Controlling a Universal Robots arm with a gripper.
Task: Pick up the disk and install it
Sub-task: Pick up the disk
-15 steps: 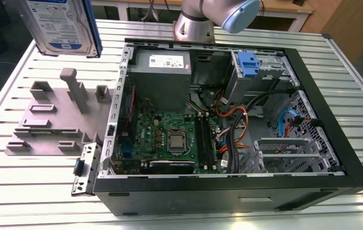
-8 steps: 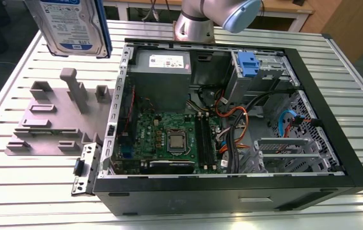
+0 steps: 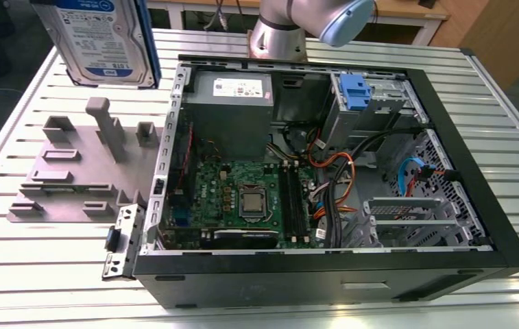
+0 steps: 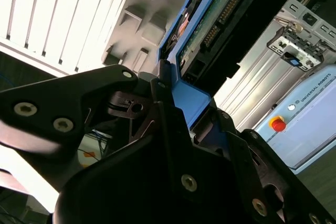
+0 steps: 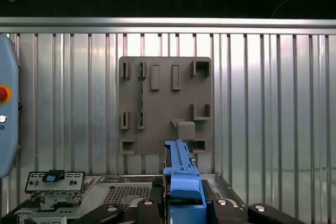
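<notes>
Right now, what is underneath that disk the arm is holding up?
In the first wrist view, the disk, clamped in the gripper, hangs over a grey slotted holder plate lying on the ribbed metal table. Its blue-framed edge hides a small part of the plate's rim.

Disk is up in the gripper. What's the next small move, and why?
Probably translate toward the exterior view's right, at this height, toward the open computer case. The gripper is shut on the disk by its blue bracket, and the disk hangs above the grey fixture, clear of it, outside the case. The bay with the blue latch sits at the case's far corner.
</notes>
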